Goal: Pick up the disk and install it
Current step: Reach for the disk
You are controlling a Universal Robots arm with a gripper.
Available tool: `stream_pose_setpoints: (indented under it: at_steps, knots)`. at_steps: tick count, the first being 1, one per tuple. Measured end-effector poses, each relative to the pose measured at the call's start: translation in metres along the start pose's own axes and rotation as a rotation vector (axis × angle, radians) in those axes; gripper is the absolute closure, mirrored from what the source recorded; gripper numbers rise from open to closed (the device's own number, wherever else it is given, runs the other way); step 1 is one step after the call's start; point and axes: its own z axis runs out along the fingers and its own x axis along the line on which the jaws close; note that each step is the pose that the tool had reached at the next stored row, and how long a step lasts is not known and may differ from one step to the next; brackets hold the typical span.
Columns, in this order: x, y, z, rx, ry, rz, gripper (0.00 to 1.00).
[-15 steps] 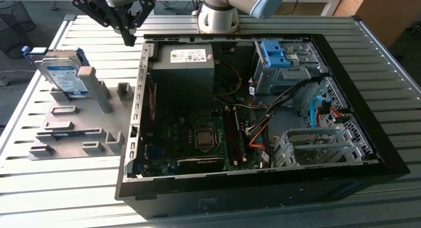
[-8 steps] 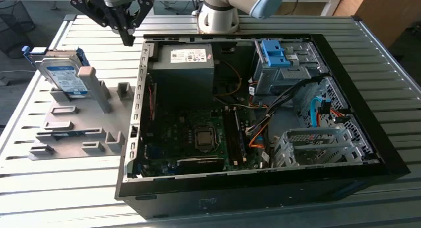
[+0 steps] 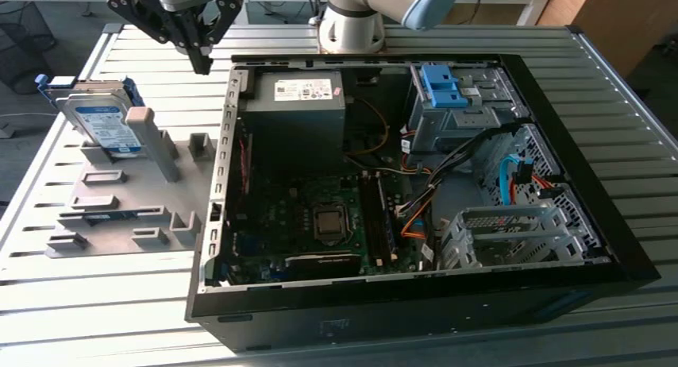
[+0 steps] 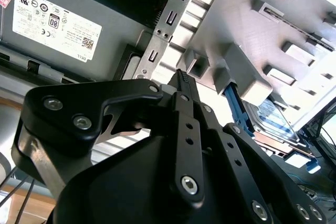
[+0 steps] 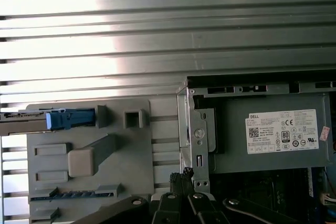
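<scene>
Exterior view: gripper (image 3: pixel 200 63) is being held shut, empty; disk (image 3: pixel 101 121) is being propped upright in the grey rack (image 3: pixel 127 216) at its 8 o'clock. Second wrist view: fingers (image 4: pixel 184 95) being pressed together. First wrist view: disk (image 5: pixel 18 123) being shown edge-on, so it should be getting straddled across its flat faces, imo.

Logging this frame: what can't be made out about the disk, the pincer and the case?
- Disk: in the exterior view its lower edge is hidden in the grey holder; in the second wrist view the pincer's links cover most of it.
- Pincer: its upper body is cut off by the exterior view's top edge.
- Computer case: cables hide the floor below the blue bracket.
</scene>
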Motion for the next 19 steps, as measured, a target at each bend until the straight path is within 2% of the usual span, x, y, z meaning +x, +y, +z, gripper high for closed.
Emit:
stream_pose_setpoints:
  at_steps: [19]
  knots:
    - [0.0028,-0.0002,-0.0001,0.0001,0.0,0.0,0.89]
